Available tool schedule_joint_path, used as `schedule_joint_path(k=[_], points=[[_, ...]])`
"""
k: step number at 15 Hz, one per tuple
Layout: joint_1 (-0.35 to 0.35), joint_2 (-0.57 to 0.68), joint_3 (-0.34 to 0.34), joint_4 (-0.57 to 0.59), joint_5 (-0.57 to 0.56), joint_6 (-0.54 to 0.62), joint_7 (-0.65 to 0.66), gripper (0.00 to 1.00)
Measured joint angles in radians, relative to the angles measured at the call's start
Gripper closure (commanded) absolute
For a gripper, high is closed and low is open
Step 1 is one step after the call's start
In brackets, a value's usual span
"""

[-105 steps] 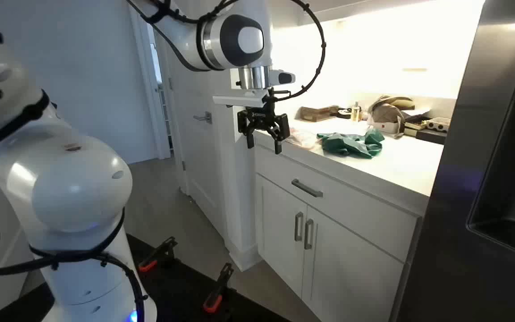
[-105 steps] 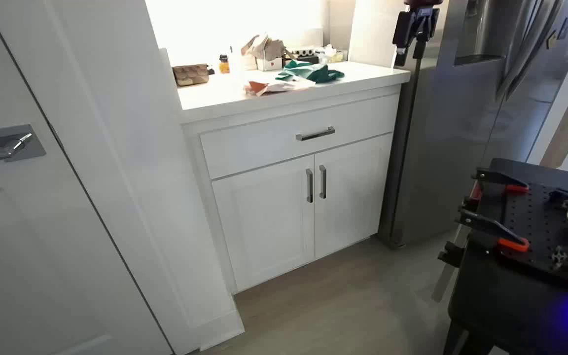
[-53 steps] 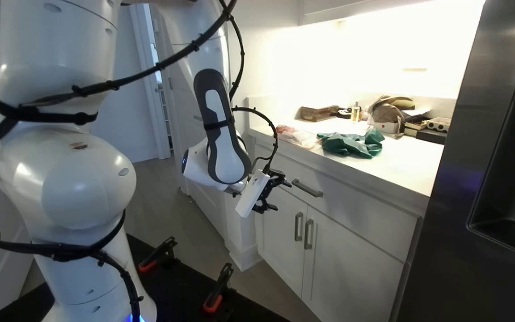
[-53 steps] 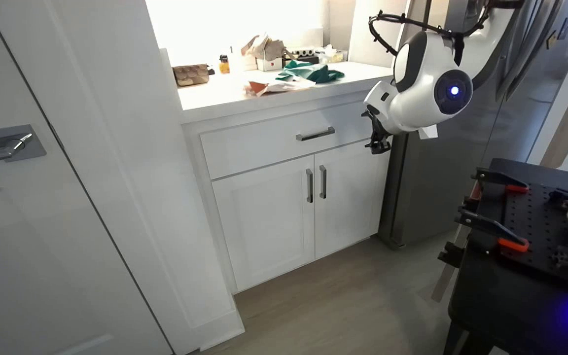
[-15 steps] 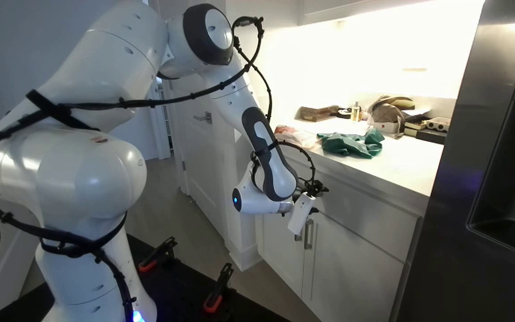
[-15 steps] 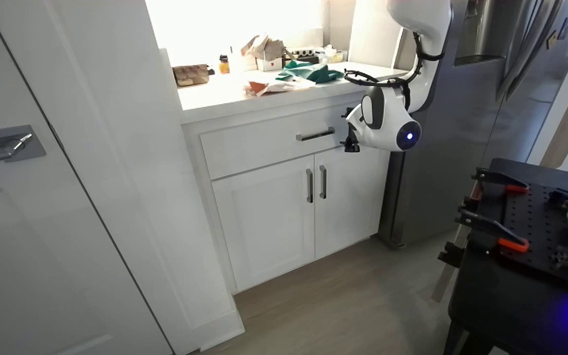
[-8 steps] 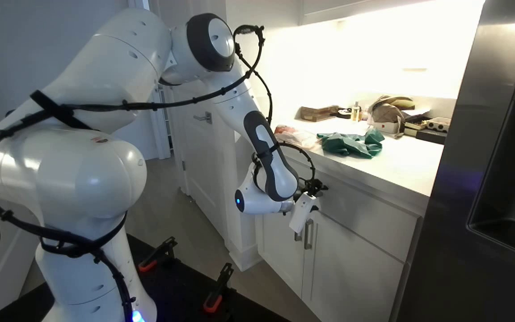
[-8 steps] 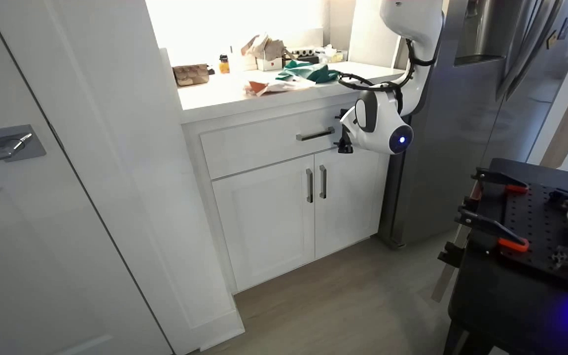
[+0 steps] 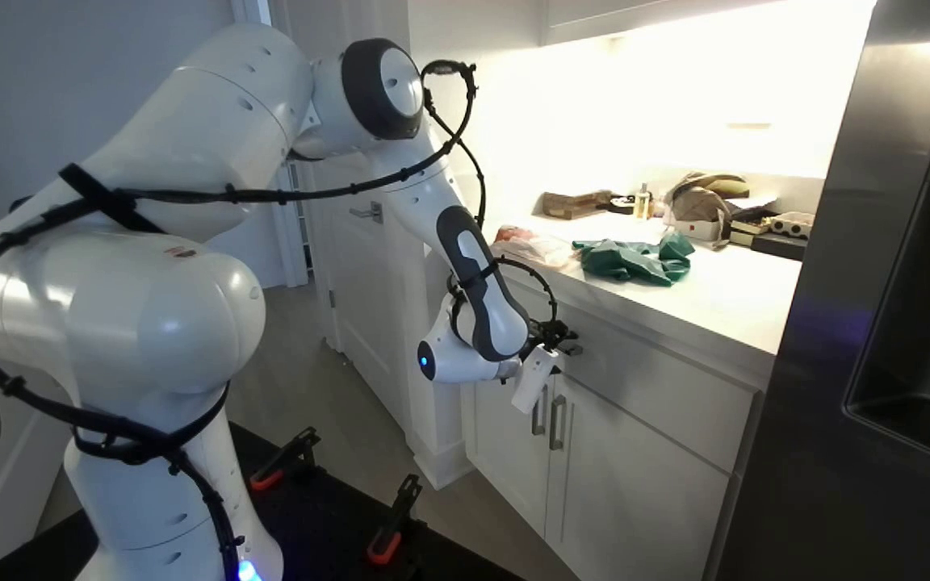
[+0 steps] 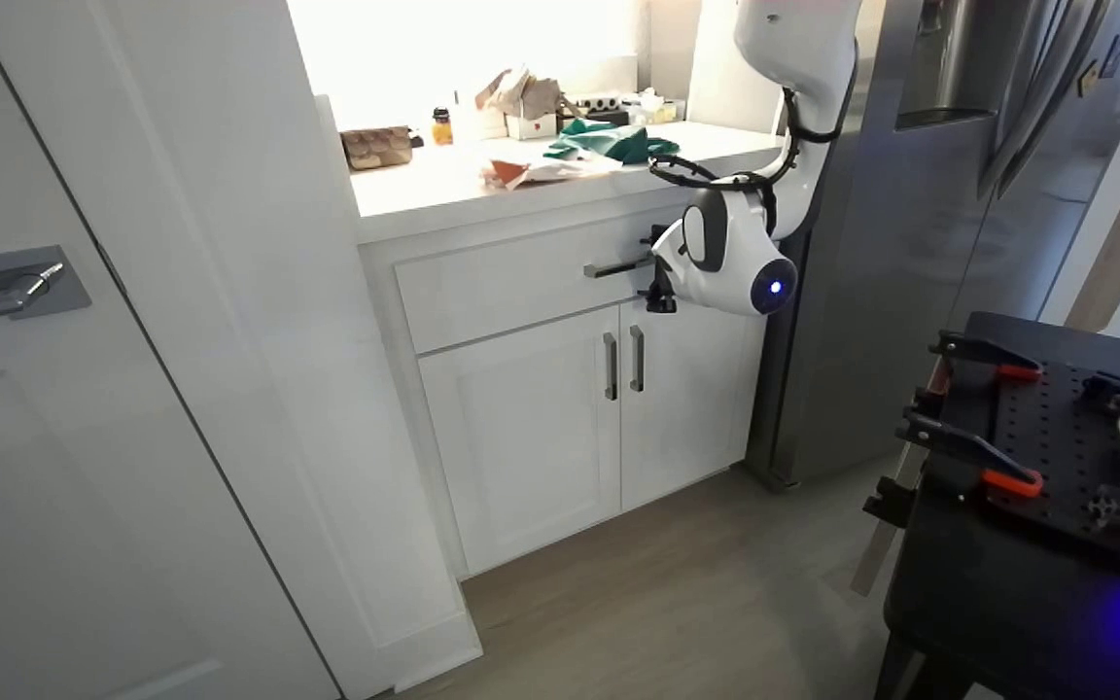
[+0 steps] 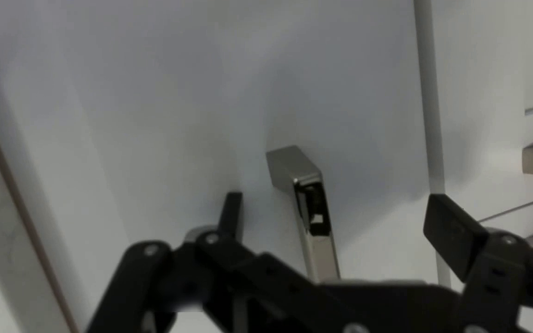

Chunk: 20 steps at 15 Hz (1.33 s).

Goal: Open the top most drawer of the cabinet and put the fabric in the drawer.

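In an exterior view, the white robot arm (image 9: pixel 182 307) is bent toward the cabinet (image 9: pixel 614 432), its gripper (image 9: pixel 565 353) at the handle (image 9: pixel 576 350) of the closed drawer (image 9: pixel 667 387); whether they touch is unclear. The doors (image 9: pixel 634 484) below are closed. Green fabric (image 9: pixel 634 260) lies crumpled on the countertop (image 9: pixel 727 294) beside a pinkish-white bundle (image 9: pixel 535 247), with a bottle (image 9: pixel 643 202) and a white box (image 9: pixel 694 231) farther back. A steel fridge (image 9: pixel 832 339) stands just beside the cabinet.

In an exterior view, a white door (image 10: pixel 64 486) with a silver lever handle (image 10: pixel 17 294) fills the left; greyish-brown floor (image 10: pixel 657 603) covers the bottom center, a steel fridge (image 10: pixel 891 350) stands right of center, and the brightly lit back wall (image 10: pixel 472 49) glares at upper center.
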Motion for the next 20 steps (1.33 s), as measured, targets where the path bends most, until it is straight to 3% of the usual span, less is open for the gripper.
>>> schedule_joint_path(k=[4, 5, 14, 20], points=[[0.014, 0.008, 0.004, 0.01, 0.0, 0.0, 0.0, 0.0], [0.019, 0.011, 0.004, 0.012, 0.0, 0.0, 0.0, 0.22], [0.033, 0.035, -0.005, 0.035, 0.0, -0.016, 0.0, 0.88], [0.034, 0.02, -0.008, 0.028, -0.001, -0.003, -0.004, 0.95]])
